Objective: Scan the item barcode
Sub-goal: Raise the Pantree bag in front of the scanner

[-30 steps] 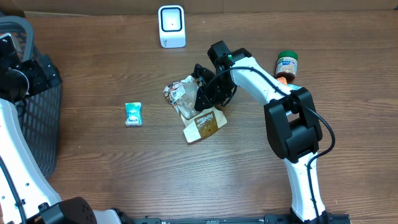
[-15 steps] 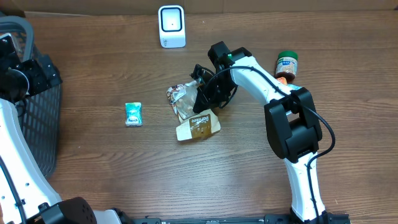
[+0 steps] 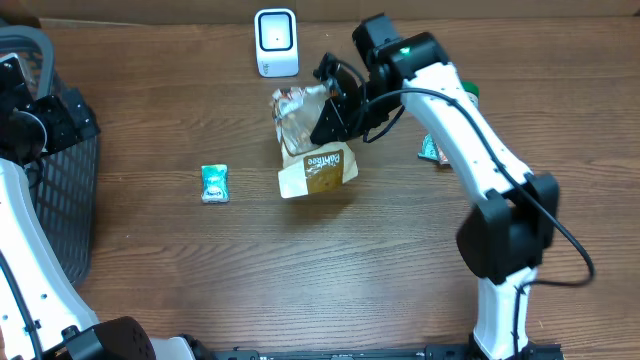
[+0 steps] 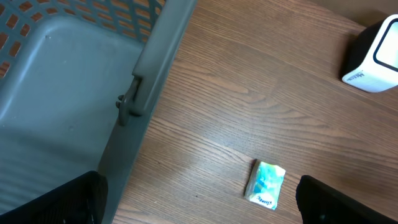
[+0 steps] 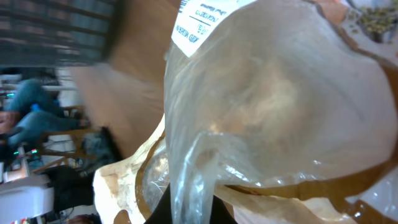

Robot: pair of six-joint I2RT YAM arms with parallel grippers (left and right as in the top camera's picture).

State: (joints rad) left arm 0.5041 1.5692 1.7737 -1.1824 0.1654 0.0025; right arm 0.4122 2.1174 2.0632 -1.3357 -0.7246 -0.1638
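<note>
The item is a clear plastic snack bag [image 3: 300,125] with a brown kraft paper lower part [image 3: 318,172]. It hangs above the table, just right of and in front of the white barcode scanner [image 3: 275,42]. My right gripper [image 3: 332,112] is shut on the bag's upper right edge. The bag [image 5: 280,93] fills the right wrist view, with a fold of its film pinched at the gripper [image 5: 188,208] and a white printed label [image 5: 202,18] at the top. Over by the basket, my left gripper [image 4: 199,202] is open and holds nothing.
A dark grey basket [image 3: 60,190] stands at the left edge, its rim [image 4: 149,62] under the left wrist. A small green packet [image 3: 214,183] lies left of the bag, also visible as the packet [image 4: 266,183]. A jar [image 3: 468,90] and another small packet [image 3: 432,150] sit behind the right arm.
The right gripper closed on the bag and lifted it off the table, carrying it back toward the scanner. The left arm has stayed still.
</note>
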